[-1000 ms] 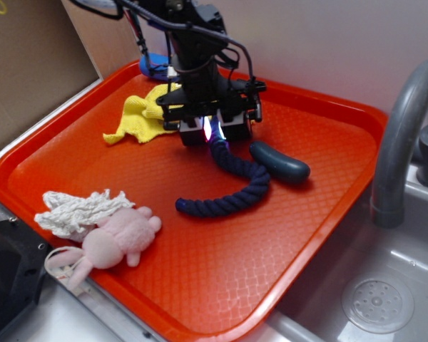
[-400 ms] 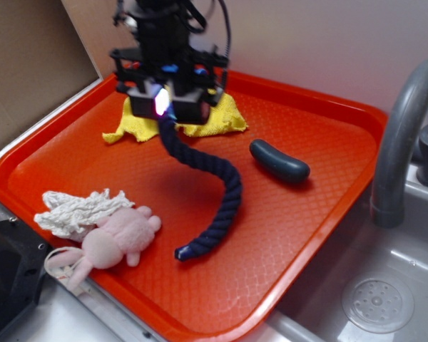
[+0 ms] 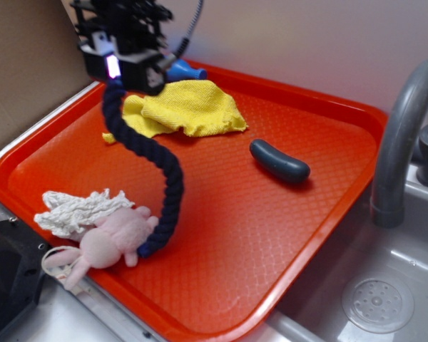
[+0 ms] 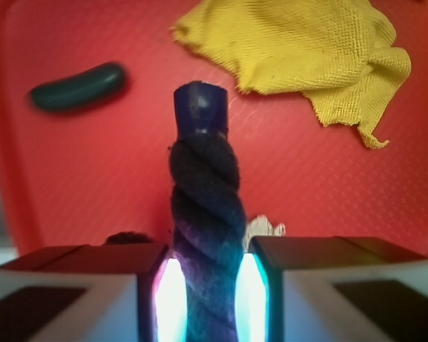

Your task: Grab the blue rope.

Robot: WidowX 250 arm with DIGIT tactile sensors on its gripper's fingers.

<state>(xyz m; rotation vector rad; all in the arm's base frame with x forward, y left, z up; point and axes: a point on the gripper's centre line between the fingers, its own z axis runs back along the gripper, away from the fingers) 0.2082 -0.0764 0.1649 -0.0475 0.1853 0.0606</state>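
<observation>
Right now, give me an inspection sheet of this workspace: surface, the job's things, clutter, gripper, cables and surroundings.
Surface: orange tray, textured, no spills seen.
Job's things: blue rope hangs from the gripper, lower end down by the pink plush toy.
Clutter: yellow cloth, dark sausage-shaped piece, white frayed cloth, blue toy partly hidden behind the gripper.
Gripper: gripper raised over the tray's back left, shut on the rope's end.
Cables: grey cable above the gripper.
Surroundings: grey faucet, sink with drain.

Red tray [image 3: 299, 235] carries: 1 yellow cloth [image 3: 189, 107] at back, 1 dark sausage-shaped piece [image 3: 279, 162] right of centre, 1 white rag [image 3: 75, 212] and 1 pink plush toy [image 3: 114, 241] at front-left edge.
</observation>
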